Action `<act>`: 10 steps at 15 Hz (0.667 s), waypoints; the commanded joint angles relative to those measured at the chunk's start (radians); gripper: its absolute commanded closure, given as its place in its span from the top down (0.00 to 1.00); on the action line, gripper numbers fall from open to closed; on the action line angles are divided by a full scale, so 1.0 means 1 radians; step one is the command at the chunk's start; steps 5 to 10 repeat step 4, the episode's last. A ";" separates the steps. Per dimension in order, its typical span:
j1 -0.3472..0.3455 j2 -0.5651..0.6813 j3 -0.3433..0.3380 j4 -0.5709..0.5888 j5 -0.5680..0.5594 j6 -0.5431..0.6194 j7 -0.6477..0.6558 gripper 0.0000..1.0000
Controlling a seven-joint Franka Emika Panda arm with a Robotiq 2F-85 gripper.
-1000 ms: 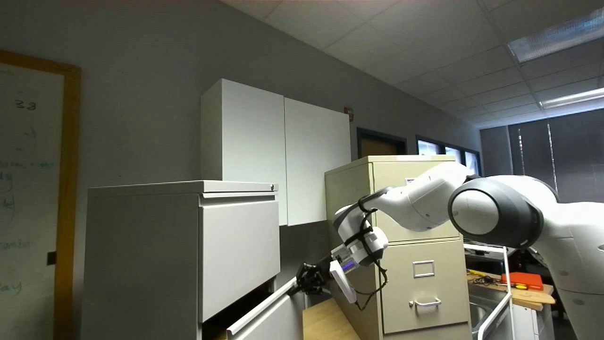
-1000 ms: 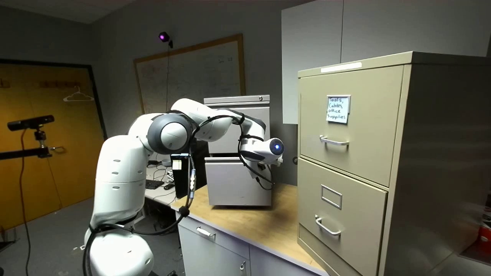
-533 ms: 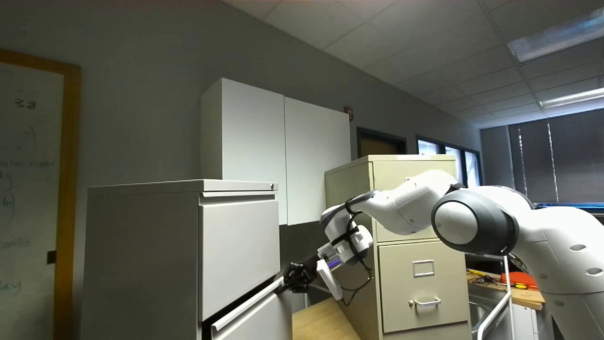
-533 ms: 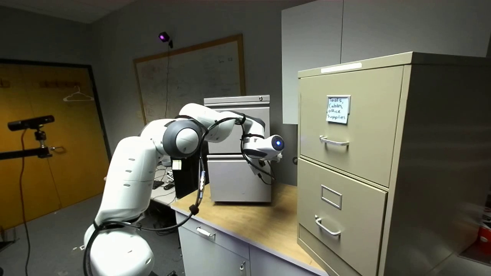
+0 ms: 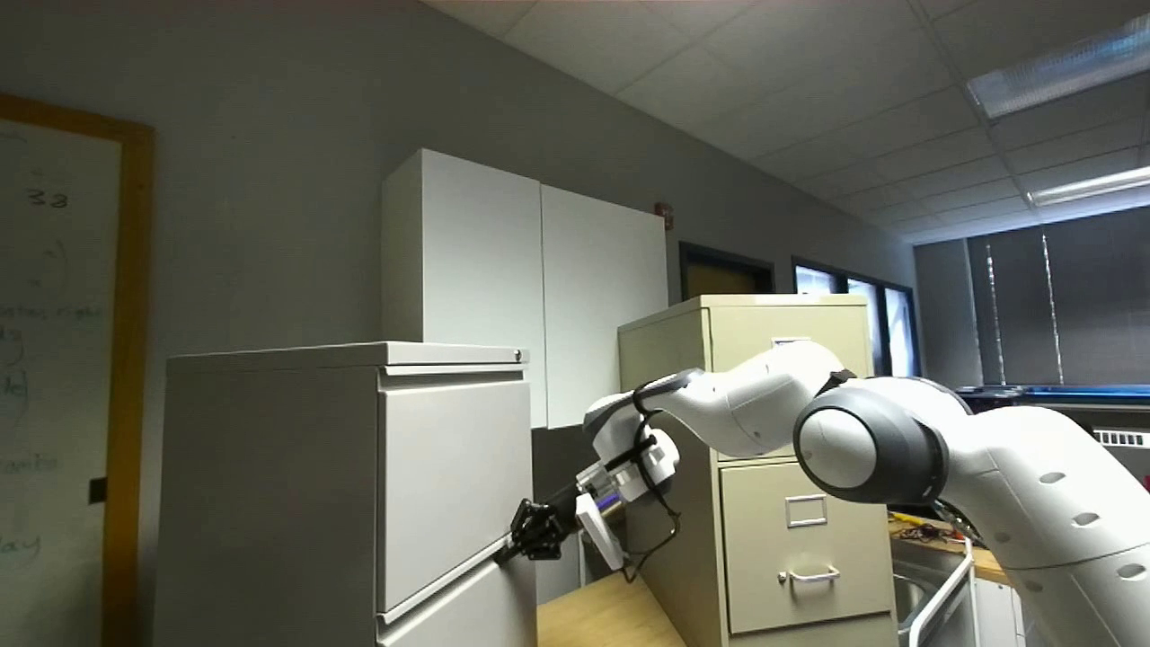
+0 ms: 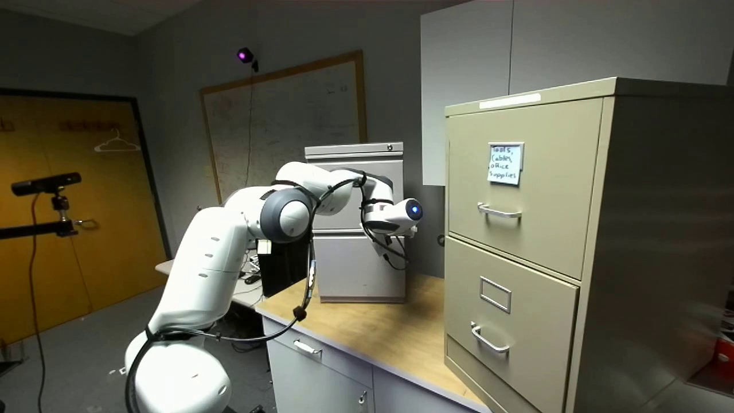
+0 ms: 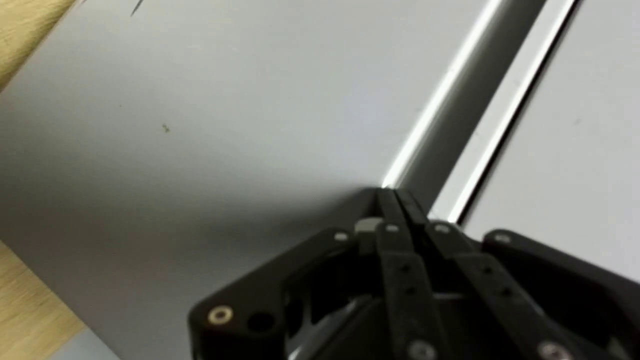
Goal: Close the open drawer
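The drawer (image 5: 481, 602) is the lower white front of the broad white cabinet (image 5: 269, 494). It sits about level with the taller front above it, and no dark opening or yellow inside shows. Its plain front also shows in an exterior view (image 6: 355, 272) and fills much of the wrist view (image 7: 225, 115). There a thin dark line runs between its top lip and the upper front. My gripper (image 7: 392, 190) is shut with nothing between its fingers. Its tips press at the drawer's top edge, near the right end in an exterior view (image 5: 503, 555). In an exterior view (image 6: 395, 221) the wrist hides the fingers.
The upper drawer front (image 5: 458, 485) is right above the gripper tips. A beige filing cabinet (image 5: 809, 557) with handled drawers stands close beside the arm. The white cabinet stands on a wooden counter (image 6: 367, 327). White wall cupboards (image 5: 602, 305) hang behind.
The drawer has slid into the cabinet and its dark opening has gone from view. My shut gripper has moved along with it towards the cabinet, staying at its top edge. The arm has stretched forward.
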 commanded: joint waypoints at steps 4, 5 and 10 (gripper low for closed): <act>0.002 0.045 0.028 0.132 -0.080 -0.048 0.101 0.04; 0.002 0.045 0.028 0.132 -0.080 -0.048 0.101 0.04; 0.002 0.045 0.028 0.132 -0.080 -0.048 0.101 0.04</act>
